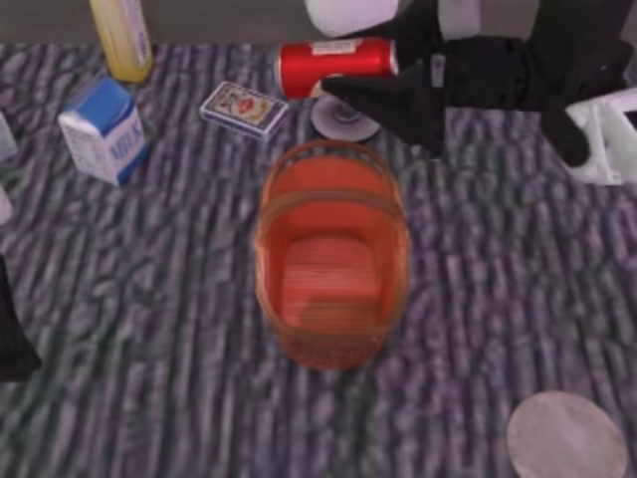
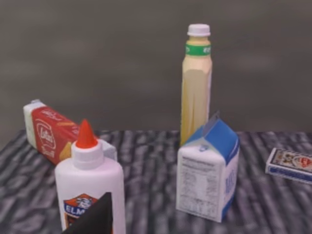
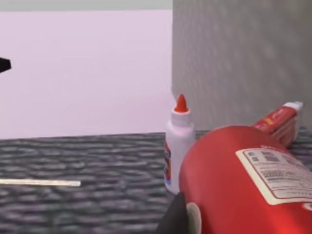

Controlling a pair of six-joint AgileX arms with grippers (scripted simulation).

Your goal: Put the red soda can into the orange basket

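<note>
We read "MILK" in blue letters on the side of the blue-and-white milk carton [image 1: 104, 129], which stands up and to the left of the orange basket [image 1: 329, 261] in the top view. From the left wrist view, the white glue bottle [image 2: 90, 189] with an orange tip shows "ELM" at the start of its label; the rest is cut off. A red and white box [image 2: 49, 131] lying on its side carries cursive white writing that we cannot make out. The playing-card box [image 1: 243, 108], blue-edged with a picture on its face, lies just above the basket's left side; its print is too small to read. The yellow bottle [image 1: 121, 36] with a green neck band stands beyond the milk carton.

The red soda can [image 1: 334, 66] lies horizontal in the air above the basket's far rim, with a white label patch of fine print and a barcode visible in the right wrist view. Our right gripper [image 1: 398, 75] reaches in from the basket's upper right, arm stretched leftward, and pinches the can at its right end. A white saucer-like disc [image 1: 344, 119] sits on the striped surface [image 1: 149, 329] just beyond the basket, under the can. The basket stands upright, its hoop handle crossing the middle, nothing inside.

Our left arm [image 1: 14, 329] is parked far to the basket's left; we cannot tell how its gripper stands.
</note>
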